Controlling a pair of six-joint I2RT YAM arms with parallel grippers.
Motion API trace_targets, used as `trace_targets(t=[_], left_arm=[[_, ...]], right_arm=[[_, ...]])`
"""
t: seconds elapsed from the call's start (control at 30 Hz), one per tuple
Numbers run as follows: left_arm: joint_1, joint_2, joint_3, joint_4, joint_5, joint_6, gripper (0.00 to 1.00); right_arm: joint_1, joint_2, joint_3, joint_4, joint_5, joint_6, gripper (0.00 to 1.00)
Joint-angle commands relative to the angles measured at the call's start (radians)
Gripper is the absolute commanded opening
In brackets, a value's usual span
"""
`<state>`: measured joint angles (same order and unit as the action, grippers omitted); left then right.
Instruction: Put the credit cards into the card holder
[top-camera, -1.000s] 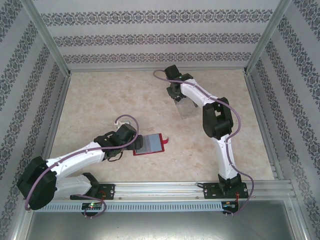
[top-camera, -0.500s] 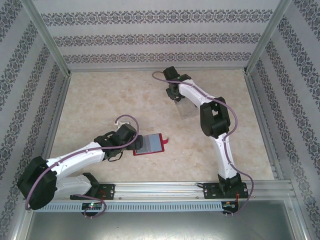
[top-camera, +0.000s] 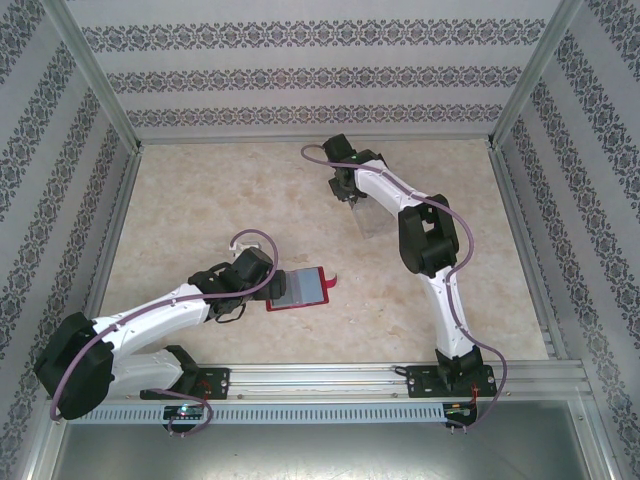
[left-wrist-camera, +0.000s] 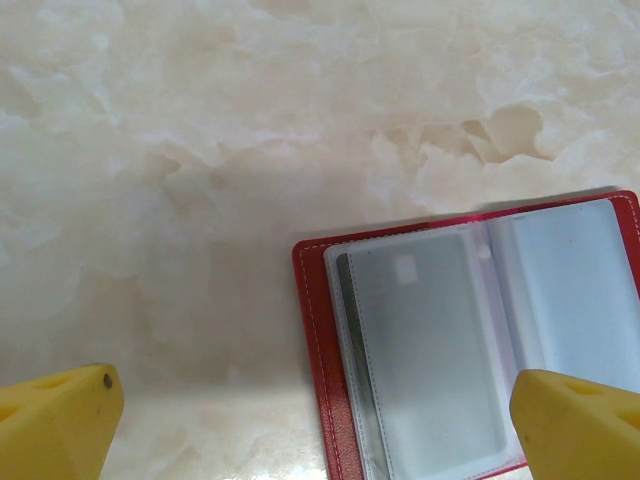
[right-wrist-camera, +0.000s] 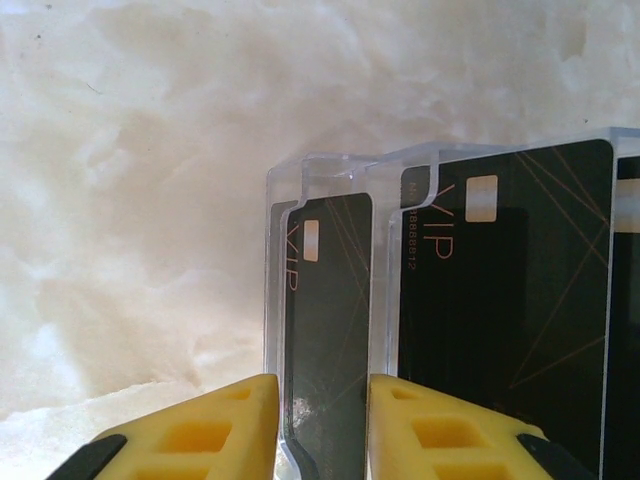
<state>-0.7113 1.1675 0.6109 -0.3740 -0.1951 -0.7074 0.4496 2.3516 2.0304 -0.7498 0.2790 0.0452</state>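
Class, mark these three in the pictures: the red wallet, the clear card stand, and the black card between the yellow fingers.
red wallet (left-wrist-camera: 311, 340), left wrist view, red left border.
clear card stand (right-wrist-camera: 325, 174), right wrist view, top rim.
black card (right-wrist-camera: 328, 320), right wrist view, face middle.

The card holder (left-wrist-camera: 312, 380) runs off the left wrist view's bottom, one corner behind a fingertip (left-wrist-camera: 580, 425).

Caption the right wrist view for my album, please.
Yellow fingers flank one black card standing in a clear slotted stand, another card beside it, marbled table behind.
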Motion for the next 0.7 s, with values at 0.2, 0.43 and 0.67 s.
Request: trace_targets(t=[0.2,0.43,0.67], left_arm=[[0.013,-0.018,-0.020,0.011,-0.013,0.006,1.00],[0.013,-0.018,-0.019,0.010,-0.013,0.006,1.00],[0.013,-0.020,-0.015,0.006,-0.017,0.007,1.00]], right_arm=[[-0.002,0.015,0.061,-0.035,-0.025,0.013,0.21],[-0.004,0.035,0.088,-0.055,-0.049,0.019,0.16],[-0.008,0.044,0.087,-0.059,-0.051,0.023,0.19]])
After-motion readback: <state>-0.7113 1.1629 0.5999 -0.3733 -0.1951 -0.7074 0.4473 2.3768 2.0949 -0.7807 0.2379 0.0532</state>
